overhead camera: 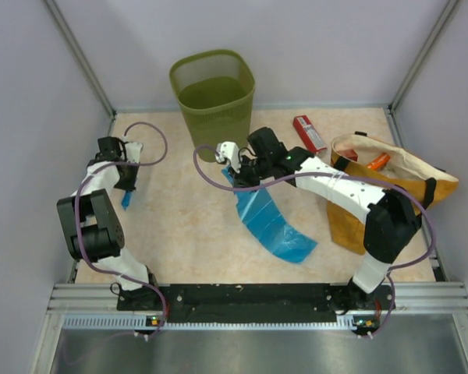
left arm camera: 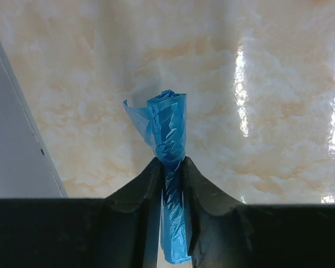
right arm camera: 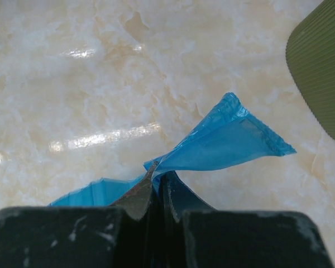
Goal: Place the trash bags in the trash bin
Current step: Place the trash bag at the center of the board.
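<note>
The olive-green mesh trash bin [overhead camera: 211, 93] stands at the back of the table; its side shows in the right wrist view [right arm camera: 321, 67]. A long light-blue trash bag [overhead camera: 269, 222] trails across the table's middle. My right gripper [overhead camera: 232, 167] is shut on its upper end [right arm camera: 229, 142], just right of the bin's base, with the jaws pinched together [right arm camera: 161, 178]. At the left edge my left gripper [overhead camera: 127, 185] points down. A small scrunched blue trash bag [left arm camera: 168, 125] sits between its narrow-set fingers [left arm camera: 170, 164] and sticks out past the tips.
A flat red box [overhead camera: 309, 132] lies right of the bin. A mustard-orange sack [overhead camera: 390, 191] with black handles fills the right side, an orange item [overhead camera: 378, 161] in its mouth. The grey side wall [left arm camera: 17, 139] is close to my left gripper.
</note>
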{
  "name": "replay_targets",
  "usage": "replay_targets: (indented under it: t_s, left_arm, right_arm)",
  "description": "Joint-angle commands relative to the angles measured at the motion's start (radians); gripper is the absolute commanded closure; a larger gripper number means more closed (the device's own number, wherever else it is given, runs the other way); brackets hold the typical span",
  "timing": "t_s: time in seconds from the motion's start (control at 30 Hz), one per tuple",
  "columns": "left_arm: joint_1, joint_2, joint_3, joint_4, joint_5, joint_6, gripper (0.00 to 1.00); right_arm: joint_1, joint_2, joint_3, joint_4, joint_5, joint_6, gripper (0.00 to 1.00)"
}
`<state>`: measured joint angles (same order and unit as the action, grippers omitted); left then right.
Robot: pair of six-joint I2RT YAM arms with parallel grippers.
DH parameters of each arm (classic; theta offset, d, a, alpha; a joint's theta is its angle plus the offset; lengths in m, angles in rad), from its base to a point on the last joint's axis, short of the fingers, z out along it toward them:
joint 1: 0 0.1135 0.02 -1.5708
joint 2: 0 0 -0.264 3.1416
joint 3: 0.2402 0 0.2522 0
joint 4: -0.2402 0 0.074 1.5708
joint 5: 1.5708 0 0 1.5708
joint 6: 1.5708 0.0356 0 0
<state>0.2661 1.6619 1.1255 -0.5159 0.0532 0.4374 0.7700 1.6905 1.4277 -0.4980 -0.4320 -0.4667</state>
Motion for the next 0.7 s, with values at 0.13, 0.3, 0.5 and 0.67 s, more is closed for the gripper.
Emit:
replay_targets:
  t_s: [0.13,0.3,0.5,0.67]
  left_arm:
    - [0.027,-0.005,-0.010,0.037,0.006,0.055,0.39]
    - [0.032,-0.083,-0.023,0.013,0.126,0.060,0.10]
    - [0.033,-0.198,-0.047,-0.015,0.243,0.054,0.06]
    - [0.032,-0.273,-0.047,-0.070,0.342,0.063,0.06]
  right_arm:
    - [-0.001,0.112,0.134,-0.025,-0.028,0.054,1.00]
    - [-0.001,0.162,0.188,-0.051,-0.007,0.060,1.00]
    - [-0.003,0.225,0.253,-0.082,0.022,0.054,1.00]
    - [-0.005,0.284,0.324,-0.105,0.035,0.059,1.00]
